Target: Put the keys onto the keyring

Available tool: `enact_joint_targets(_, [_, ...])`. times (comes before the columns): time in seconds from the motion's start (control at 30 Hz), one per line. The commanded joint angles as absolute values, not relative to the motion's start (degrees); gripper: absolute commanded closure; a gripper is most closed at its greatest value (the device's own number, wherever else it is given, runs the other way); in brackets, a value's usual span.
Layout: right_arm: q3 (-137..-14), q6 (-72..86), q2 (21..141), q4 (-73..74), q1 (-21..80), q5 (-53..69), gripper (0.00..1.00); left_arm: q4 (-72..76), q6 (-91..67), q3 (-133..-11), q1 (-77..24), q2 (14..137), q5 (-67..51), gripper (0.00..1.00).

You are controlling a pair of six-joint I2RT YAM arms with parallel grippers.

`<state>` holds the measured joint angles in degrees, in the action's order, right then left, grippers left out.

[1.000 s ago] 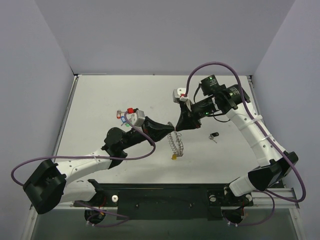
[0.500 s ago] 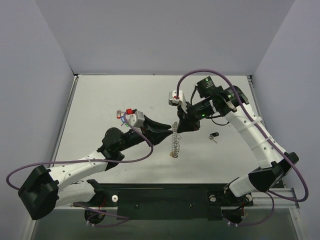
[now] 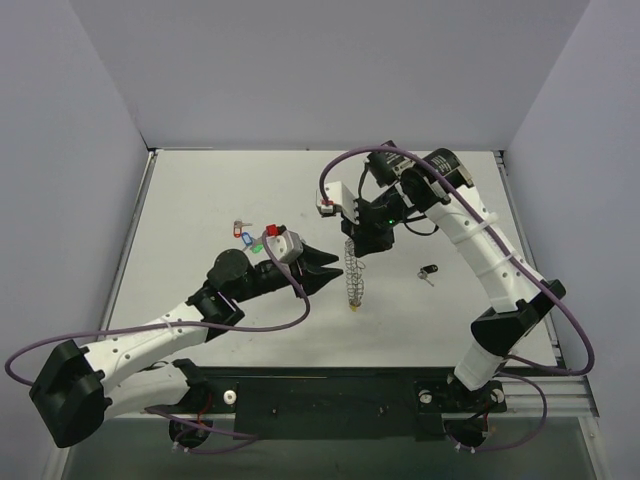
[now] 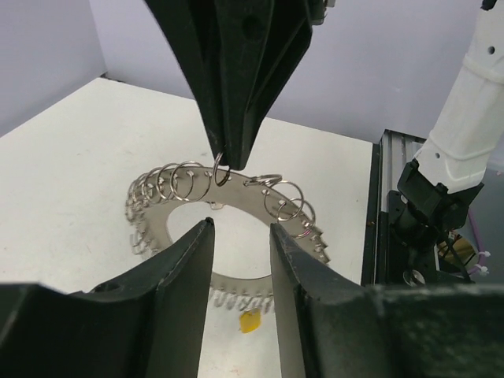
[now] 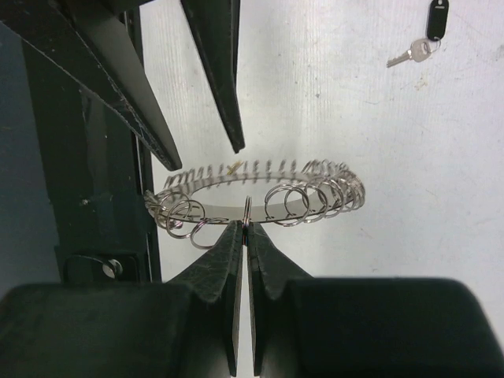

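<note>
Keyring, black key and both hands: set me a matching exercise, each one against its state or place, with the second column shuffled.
Things:
1. left hand
2. right hand
3. keyring
4. black key

State or place:
A. lying on the table, apart from both hands
B. open, holding nothing
C. shut on one small ring
D. hanging below a hand

Pairs: 1-B, 2-C, 3-D, 4-A.
</note>
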<state>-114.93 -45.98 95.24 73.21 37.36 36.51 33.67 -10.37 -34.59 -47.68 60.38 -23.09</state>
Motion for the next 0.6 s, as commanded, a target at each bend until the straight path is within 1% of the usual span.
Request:
enact_joint_targets(0.0, [-116.5,-48.3,96.0,89.9,38.8,31.6,1.0,38.3,-6.5,-37.6,-48.4,62.6,-25.0,0.6])
enact_joint_targets(0.2, [-116.4,-48.2,96.4,90.0,38.9,31.6,1.0,46.5,-7.5,-36.6,-49.0,65.9,-22.7,0.66])
enact_joint_targets(0.33, [-116.2,-48.8,96.5,90.0,38.8,32.4,1.0,49.5,-7.3,-36.2,-49.5,67.3,-20.7,0.66])
enact_joint_targets(0.57, [-115.8,-49.5,96.2,89.9,38.8,33.7,1.0,50.8,-7.0,-37.3,-49.7,70.0,-20.9,0.66])
